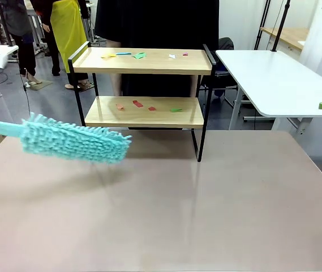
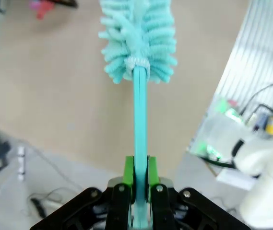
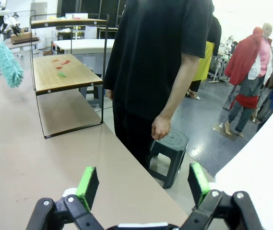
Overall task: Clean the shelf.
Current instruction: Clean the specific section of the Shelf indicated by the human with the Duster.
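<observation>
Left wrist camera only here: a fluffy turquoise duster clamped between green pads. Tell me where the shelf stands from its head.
Observer: The two-tier wooden rack with black metal legs stands at the far side of the beige tabletop. The fluffy turquoise duster hangs above the table on the robot's side of the rack's left end, not touching it.
Operator: Report what needs sweeping.
Observer: Small coloured scraps lie on the upper board, with more on the lower one.
Operator: Give me the right gripper.
Observer: The right gripper is open and empty, out at the table's right side.
</observation>
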`<state>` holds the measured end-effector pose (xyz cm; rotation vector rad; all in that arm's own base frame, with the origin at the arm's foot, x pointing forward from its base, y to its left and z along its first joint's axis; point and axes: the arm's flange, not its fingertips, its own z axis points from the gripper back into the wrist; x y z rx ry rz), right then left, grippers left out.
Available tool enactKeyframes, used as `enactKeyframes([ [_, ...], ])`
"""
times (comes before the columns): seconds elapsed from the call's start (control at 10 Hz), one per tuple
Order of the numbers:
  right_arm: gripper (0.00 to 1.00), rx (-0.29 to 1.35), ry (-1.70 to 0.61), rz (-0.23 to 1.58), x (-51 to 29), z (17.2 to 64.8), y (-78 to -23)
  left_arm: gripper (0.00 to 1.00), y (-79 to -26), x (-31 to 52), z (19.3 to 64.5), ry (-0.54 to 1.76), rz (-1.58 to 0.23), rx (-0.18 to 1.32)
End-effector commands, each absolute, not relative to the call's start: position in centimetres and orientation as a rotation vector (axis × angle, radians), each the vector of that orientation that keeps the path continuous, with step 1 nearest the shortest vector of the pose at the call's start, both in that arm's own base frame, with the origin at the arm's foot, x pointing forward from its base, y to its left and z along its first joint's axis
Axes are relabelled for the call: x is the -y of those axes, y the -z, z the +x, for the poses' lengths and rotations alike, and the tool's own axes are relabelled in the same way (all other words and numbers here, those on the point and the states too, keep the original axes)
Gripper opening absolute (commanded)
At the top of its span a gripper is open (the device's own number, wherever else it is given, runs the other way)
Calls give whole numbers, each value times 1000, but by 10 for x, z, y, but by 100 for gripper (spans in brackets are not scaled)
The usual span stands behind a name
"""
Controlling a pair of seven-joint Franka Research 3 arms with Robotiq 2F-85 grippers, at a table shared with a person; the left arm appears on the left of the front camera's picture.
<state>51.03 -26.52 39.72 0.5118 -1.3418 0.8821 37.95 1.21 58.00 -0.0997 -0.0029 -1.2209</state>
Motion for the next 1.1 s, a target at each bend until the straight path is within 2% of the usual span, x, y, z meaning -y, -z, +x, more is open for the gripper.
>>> enactKeyframes([
  [0.0, 100, 1324, -875, 498, 260, 510, -404, 13, -615, -9, 374, 1316, 51, -85],
  [0.1, 100, 1324, -875, 498, 260, 510, -404, 13, -643, -5, 361, 1366, 165, -152],
  [0.3, 100, 1324, -875, 498, 260, 510, -404, 13, -677, 11, 334, 1557, 352, -194],
  [0.5, 100, 1324, -875, 498, 260, 510, -404, 13, -686, 29, 324, 1602, 433, -337],
  [0.7, 100, 1324, -875, 498, 260, 510, -404, 13, -685, 41, 315, 1638, 503, -352],
  [0.8, 100, 1324, -875, 498, 260, 510, -404, 13, -681, 43, 309, 1584, 594, -301],
  [0.9, 100, 1324, -875, 498, 260, 510, -404, 13, -689, 47, 318, 1619, 461, -336],
  [1.0, 100, 1324, -875, 498, 260, 510, -404, 13, -689, 47, 318, 1619, 461, -336],
])
